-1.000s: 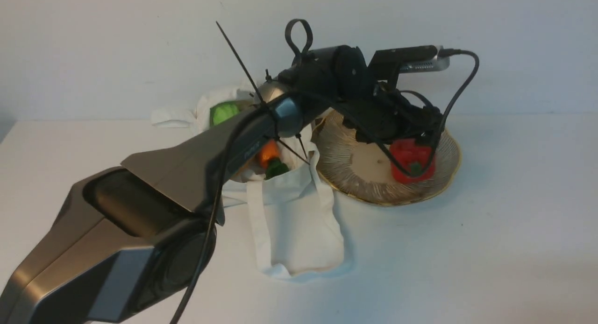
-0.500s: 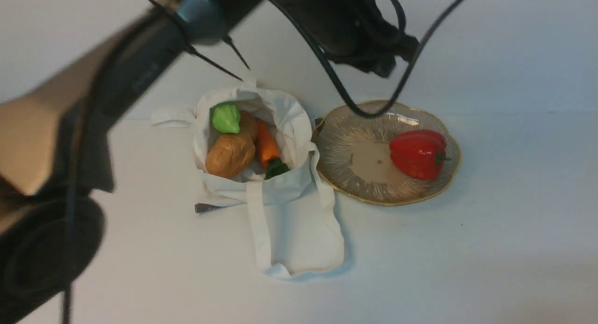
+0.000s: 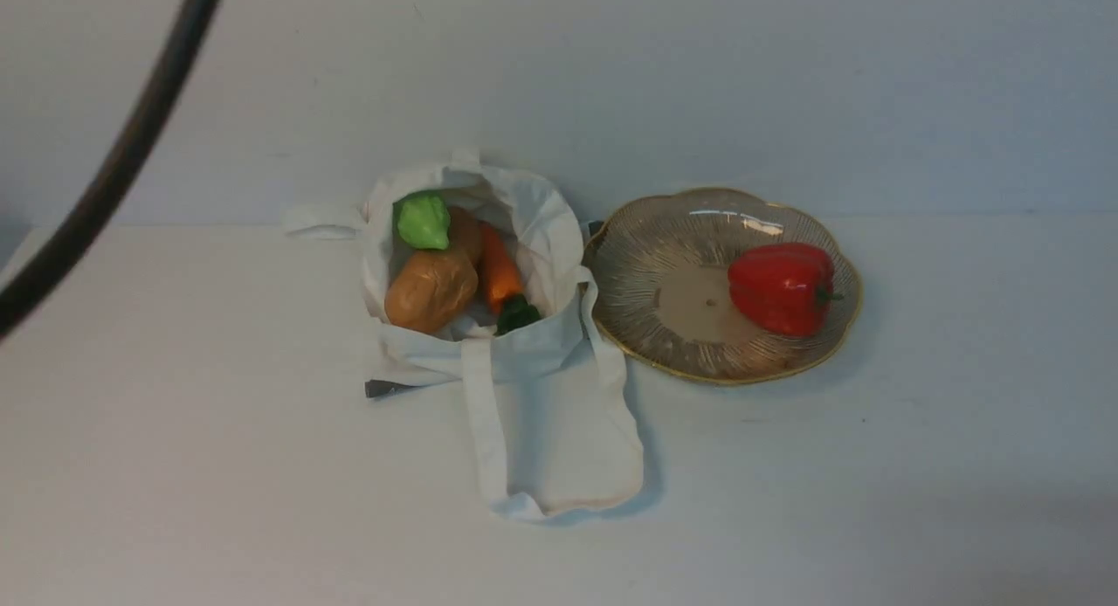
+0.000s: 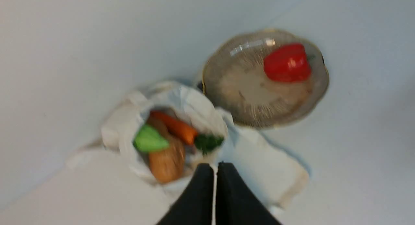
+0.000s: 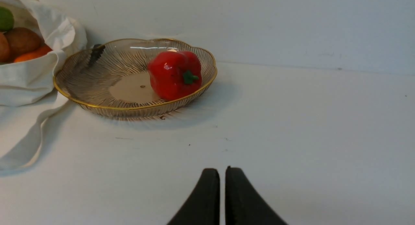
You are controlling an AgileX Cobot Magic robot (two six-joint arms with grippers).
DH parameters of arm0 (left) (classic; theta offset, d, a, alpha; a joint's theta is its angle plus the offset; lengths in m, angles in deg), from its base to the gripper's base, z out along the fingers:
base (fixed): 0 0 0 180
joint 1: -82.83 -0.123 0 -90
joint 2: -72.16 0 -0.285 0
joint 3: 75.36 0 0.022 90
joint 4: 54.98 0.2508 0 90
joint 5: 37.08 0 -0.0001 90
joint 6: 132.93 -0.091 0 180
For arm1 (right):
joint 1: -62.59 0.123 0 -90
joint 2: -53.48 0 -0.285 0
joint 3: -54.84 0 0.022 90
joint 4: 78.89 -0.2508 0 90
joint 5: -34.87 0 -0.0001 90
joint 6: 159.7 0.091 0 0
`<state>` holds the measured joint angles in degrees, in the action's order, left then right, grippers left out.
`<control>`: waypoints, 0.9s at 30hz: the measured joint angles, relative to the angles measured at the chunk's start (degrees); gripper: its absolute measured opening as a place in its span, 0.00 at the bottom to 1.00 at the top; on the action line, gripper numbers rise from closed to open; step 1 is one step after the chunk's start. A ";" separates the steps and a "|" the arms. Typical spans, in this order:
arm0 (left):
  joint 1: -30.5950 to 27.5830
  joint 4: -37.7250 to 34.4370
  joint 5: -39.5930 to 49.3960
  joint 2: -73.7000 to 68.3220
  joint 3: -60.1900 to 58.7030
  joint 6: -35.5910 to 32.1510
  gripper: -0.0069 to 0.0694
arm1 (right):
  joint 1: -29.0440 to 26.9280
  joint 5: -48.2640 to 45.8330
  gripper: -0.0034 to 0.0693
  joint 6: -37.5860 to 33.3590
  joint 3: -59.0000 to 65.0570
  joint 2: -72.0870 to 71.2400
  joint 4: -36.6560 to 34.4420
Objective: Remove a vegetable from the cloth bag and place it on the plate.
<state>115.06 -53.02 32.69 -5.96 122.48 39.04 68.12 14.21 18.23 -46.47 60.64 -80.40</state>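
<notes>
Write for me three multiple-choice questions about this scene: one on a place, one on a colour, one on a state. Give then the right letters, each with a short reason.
1. Where does the red pepper lie in relation to the plate?
A. under it
B. on it
C. beside it, on the table

2. What colour is the edge of the plate's rim?
A. gold
B. blue
C. black

3. In what state is the left gripper?
A. wide open
B. shut on the red pepper
C. shut, holding nothing

Answers:
1 B: the front view shows the red pepper resting inside the plate, towards its right side.
2 A: a thin gold line runs along the scalloped rim.
3 C: in the left wrist view the two black fingers stand almost together with nothing between them.
</notes>
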 joint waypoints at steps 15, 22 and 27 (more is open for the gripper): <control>-0.04 -1.09 -46.81 51.75 -74.30 7.58 0.08 | 0.00 0.00 0.08 0.00 0.00 0.00 0.00; -0.04 -1.09 -50.49 55.98 -79.76 10.11 0.08 | 0.00 0.00 0.08 0.00 0.00 0.00 0.00; -0.04 -1.09 -50.68 56.01 -80.77 10.11 0.08 | 0.00 0.00 0.08 0.00 0.00 0.00 0.00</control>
<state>115.02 -54.11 -17.99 50.06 41.71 49.15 68.12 14.21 18.23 -46.47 60.64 -80.40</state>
